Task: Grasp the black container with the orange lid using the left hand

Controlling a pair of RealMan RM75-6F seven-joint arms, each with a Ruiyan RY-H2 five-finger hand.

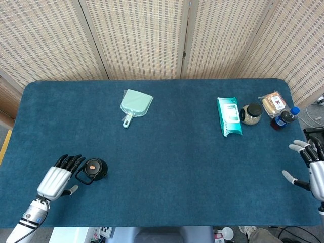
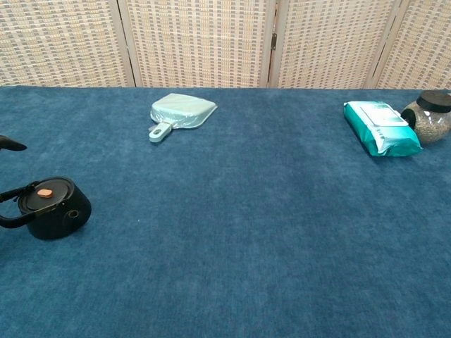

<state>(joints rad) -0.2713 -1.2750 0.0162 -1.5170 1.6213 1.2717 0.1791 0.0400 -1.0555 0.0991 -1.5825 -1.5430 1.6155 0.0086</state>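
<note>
The black container [image 1: 94, 168] with its orange lid button sits near the table's front left; in the chest view the container [image 2: 51, 207] shows a loop handle pointing left. My left hand [image 1: 59, 180] hovers just left of it, fingers spread, holding nothing; its fingertips reach close to the handle. Only a dark fingertip [image 2: 10, 144] of that hand shows at the chest view's left edge. My right hand [image 1: 311, 170] is open at the table's front right edge, far from the container.
A pale green dustpan [image 1: 134, 105] lies at the back middle-left. At the back right stand a teal wipes pack [image 1: 229, 116], a glass jar [image 1: 251, 114], a wrapped snack [image 1: 274, 104] and a dark bottle [image 1: 284, 118]. A woven screen stands behind the blue table [image 1: 172, 167].
</note>
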